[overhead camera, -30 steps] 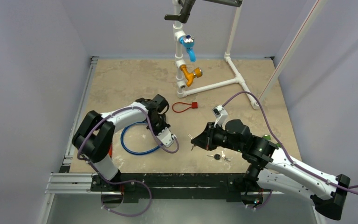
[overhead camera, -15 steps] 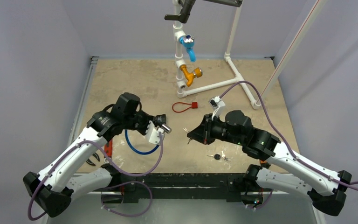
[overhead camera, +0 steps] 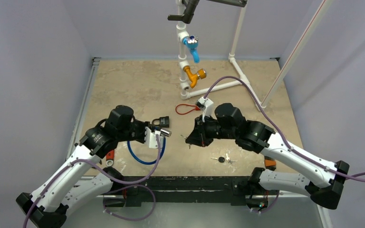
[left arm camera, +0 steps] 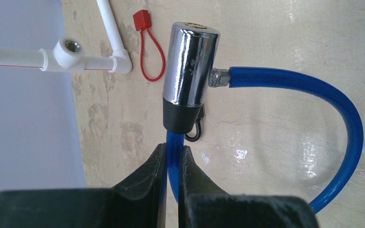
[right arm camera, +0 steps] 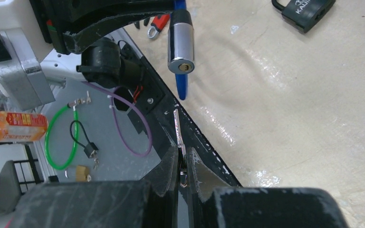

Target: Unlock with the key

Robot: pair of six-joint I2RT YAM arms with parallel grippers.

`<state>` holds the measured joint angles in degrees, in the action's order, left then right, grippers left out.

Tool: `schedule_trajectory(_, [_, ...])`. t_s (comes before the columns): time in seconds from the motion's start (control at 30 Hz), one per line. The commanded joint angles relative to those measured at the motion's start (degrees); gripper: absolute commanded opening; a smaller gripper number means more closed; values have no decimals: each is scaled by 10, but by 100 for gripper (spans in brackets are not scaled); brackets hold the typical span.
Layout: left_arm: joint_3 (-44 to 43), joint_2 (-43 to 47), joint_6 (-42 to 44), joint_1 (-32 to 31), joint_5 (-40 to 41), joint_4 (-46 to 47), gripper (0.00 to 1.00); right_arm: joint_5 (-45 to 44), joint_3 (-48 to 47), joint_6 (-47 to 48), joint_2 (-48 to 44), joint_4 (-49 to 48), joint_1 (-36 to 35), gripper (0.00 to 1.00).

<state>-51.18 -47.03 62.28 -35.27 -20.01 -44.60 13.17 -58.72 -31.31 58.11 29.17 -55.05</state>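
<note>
Chrome covers the barrel of the cable lock (left arm camera: 190,61). The left gripper (left arm camera: 172,152) holds this lock by its blue cable (left arm camera: 313,95), with the fingers pinched tight on the cable just under the black end of the barrel. The barrel is lifted above the table (overhead camera: 133,85), and its keyhole (right arm camera: 181,68) faces the right arm. The right gripper (right arm camera: 183,153) is clamped on a key (right arm camera: 177,126); the blade points toward the keyhole but is apart from it. A black padlock (overhead camera: 160,122) lies on the table just behind the barrel, and a red loop (left arm camera: 148,47) lies further back.
</note>
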Motion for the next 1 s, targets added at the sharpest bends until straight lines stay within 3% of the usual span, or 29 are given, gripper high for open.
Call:
schedule_trajectory(0.0, [26, 34, -21, -1, 6, 89, 0, 43, -40, 41, 16, 11, -10, 0])
schedule_trajectory(0.23, [97, 97, 40, -2, -24, 147, 0, 57, -55, 56, 58, 12, -22, 0])
schedule_trajectory(0.97, [122, 141, 98, -12, -66, 137, 0, 46, -63, 54, 97, -16, -36, 0])
